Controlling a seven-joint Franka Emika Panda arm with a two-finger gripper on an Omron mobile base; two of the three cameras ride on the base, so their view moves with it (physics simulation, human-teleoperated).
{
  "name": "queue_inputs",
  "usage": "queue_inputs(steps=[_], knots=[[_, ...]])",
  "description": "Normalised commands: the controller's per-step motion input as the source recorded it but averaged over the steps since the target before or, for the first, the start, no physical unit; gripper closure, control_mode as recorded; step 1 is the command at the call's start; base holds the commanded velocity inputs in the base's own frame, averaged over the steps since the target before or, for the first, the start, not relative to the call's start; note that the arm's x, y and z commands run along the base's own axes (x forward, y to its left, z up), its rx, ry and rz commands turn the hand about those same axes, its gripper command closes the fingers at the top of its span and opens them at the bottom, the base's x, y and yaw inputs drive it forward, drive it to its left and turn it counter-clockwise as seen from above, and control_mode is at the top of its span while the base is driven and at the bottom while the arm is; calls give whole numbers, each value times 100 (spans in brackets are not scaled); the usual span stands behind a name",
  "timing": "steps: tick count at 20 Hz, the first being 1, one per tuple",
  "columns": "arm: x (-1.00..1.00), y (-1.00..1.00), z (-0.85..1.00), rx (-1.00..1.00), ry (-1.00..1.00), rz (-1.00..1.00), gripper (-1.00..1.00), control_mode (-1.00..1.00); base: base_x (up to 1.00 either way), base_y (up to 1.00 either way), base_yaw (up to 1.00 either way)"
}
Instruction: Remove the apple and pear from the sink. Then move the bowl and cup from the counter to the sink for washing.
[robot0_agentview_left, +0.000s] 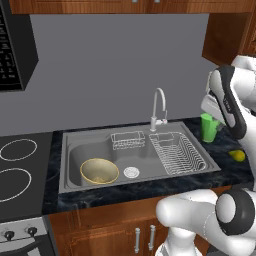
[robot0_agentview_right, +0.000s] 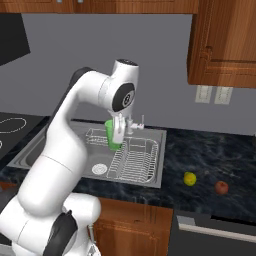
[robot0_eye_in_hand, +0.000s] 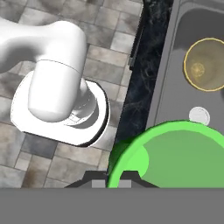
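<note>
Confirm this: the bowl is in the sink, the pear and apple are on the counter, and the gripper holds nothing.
Not quite. The gripper is shut on the green cup's rim, as the hand view shows. The rest stands.

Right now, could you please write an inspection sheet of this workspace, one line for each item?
Surface: dark speckled counter around the grey sink.
Job's things: bowl in the sink's left basin; green cup held above the sink; pear and apple on the counter right of the sink.
Clutter: nothing seen.
Grippers: gripper shut on the cup's rim.
Cables: nothing seen.
Surroundings: faucet, wire rack, stovetop, wooden cabinets, wall outlets.
</note>
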Motion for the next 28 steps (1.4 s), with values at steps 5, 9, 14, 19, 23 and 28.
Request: queue_inputs(steps=[5,9,14,19,23,28], knots=[[-12,38,0,2,0,-1,100,-100,0,0,0],[-3,35,0,1,3,-4,100,-100,0,0,0],[-4,35,0,2,8,-4,100,-100,0,0,0],[-3,36,0,2,8,-4,100,-100,0,0,0],[0,38,0,1,6,-5,100,-100,0,0,0],[1,36,0,1,1,-7,100,-100,0,0,0]])
